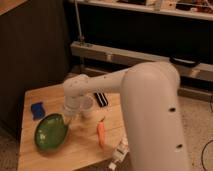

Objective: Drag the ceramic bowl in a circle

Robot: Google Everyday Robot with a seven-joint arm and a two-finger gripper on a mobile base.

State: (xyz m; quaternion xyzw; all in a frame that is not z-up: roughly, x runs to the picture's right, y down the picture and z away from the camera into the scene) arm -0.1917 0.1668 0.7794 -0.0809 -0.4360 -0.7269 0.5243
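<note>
1. Ceramic bowl [51, 131]: we find it, green and glossy, on the front left part of the wooden table [80, 150].
2. Gripper [66, 118]: we place it at the bowl's right rim, under the white arm [125, 82]; whether it grips we cannot tell.
3. Blue object [37, 109]: we log it just behind the bowl, near the table's left edge.
4. Plastic cup [88, 106]: just right of the gripper.
5. Carrot [101, 135]: right of the bowl, apart from it.
6. Dark striped item [101, 99]: behind the cup.
</note>
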